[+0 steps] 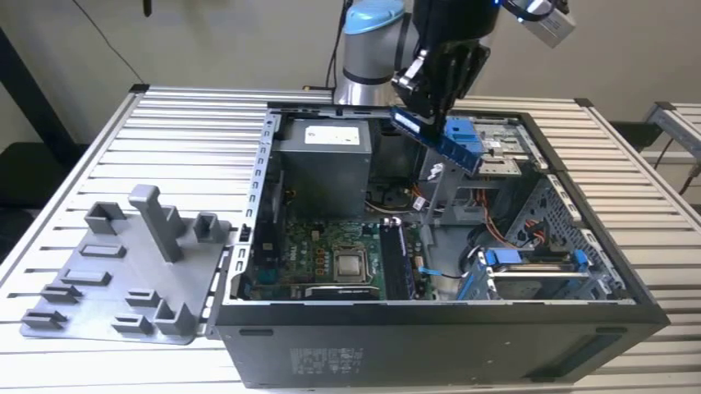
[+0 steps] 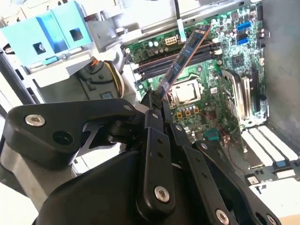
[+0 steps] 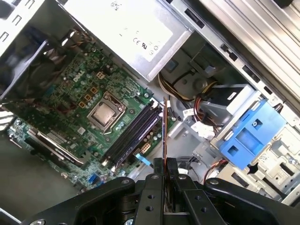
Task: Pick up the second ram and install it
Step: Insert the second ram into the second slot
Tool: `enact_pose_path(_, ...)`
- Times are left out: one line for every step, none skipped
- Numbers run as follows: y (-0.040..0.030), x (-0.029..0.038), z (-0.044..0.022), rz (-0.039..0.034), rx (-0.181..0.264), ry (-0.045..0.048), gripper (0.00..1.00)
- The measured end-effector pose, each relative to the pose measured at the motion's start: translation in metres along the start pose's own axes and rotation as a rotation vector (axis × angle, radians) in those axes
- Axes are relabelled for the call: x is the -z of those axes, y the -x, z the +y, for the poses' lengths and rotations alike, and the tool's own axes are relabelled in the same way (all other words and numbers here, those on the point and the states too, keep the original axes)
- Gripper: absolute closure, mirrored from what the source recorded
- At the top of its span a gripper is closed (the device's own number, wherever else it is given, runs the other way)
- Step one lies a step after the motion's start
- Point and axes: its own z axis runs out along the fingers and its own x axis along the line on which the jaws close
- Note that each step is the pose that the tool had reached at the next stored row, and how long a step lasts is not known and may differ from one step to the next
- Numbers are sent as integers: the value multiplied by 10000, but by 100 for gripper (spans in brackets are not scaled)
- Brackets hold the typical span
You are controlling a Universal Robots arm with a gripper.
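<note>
Holds the second ram in the air above the open computer case, touching nothing inside it. Grips it partway along its length with the pincer, closed down narrow onto the thin card from both faces, with the rest of the stick jutting free on both sides of the fingertips. Tilts the stick in the exterior view, low end toward that view's right, over the case's far half beside the power supply. In the first wrist view, presents the second ram edge-on as a thin dark line running out from the pincer, just beside the black memory slots as pictured, though well above them. In the second wrist view, shows the second ram by its broad face, reddish along one long edge, slanting across the memory slots and the processor socket on the green motherboard. Cannot tell from any view whether a slot already carries a stick. Beside the stick, inside the case, a blue drive bracket with cables bundled under it. On the slatted table, lying with its open side up, the case, taking up the middle and the side toward the exterior view's right. Near the table's near corner at the exterior view's left, touching the case wall, a grey holder tray with a tall grey post standing upright on it.
</note>
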Motion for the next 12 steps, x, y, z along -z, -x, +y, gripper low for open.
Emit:
enact_pose_path(0,0,0,6,-138,-8,86)
enact_pose_path(0,0,-1,10,-264,-15,86)
enact_pose_path(-1,-1,-1,15,-397,-22,86)
enact_pose_path(-1,-1,-1,20,-528,-30,86)
enact_pose_path(-1,-2,-1,26,-656,-37,86)
enact_pose_path(-2,-2,-2,30,-782,-44,86)
enact_pose_path(-2,-3,-2,36,-920,-51,86)
enact_pose_path(-3,-3,-3,42,-1043,-58,86)
enact_pose_path(-3,-3,-3,48,-1164,-65,86)
enact_pose_path(-4,-3,-4,55,-1281,-72,86)
enact_pose_path(-5,-4,-5,60,-1399,-77,86)
enact_pose_path(-6,-5,-6,64,-1517,-83,86)
